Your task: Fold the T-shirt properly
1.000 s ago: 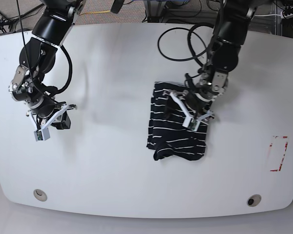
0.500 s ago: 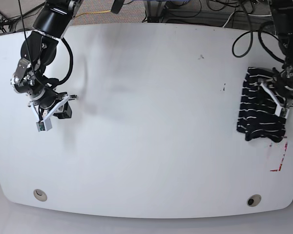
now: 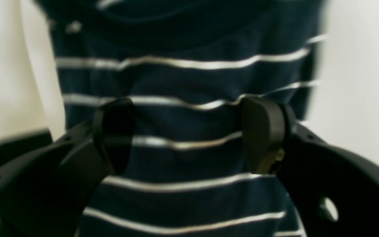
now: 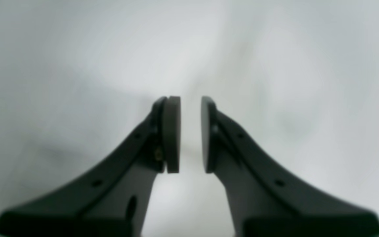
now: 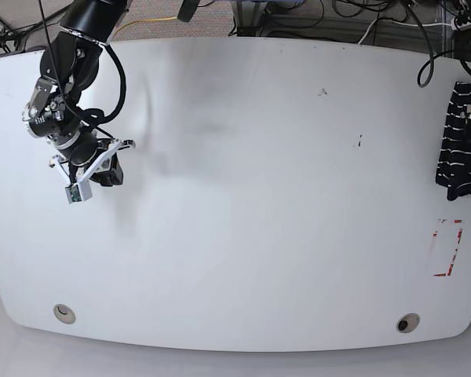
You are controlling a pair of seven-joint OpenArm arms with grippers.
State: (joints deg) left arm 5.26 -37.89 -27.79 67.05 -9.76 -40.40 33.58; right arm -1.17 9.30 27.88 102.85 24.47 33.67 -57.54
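The T-shirt, dark navy with thin white stripes, lies folded in a compact bundle at the table's far right edge, partly cut off by the frame. In the left wrist view the T-shirt fills the middle. My left gripper sits right over it with the jaws wide apart, one pad on each side of the striped cloth. My right gripper hovers over bare table at the far left. In the right wrist view the right gripper is almost closed, with a narrow gap, and holds nothing.
The white table has a red-outlined rectangle mark near its right front, below the shirt. Two round holes sit near the front edge. Cables lie beyond the table's back edge.
The folded T-shirt has slid from the table's middle to the far right edge together with the left gripper. The right arm has shifted slightly back and to the right.
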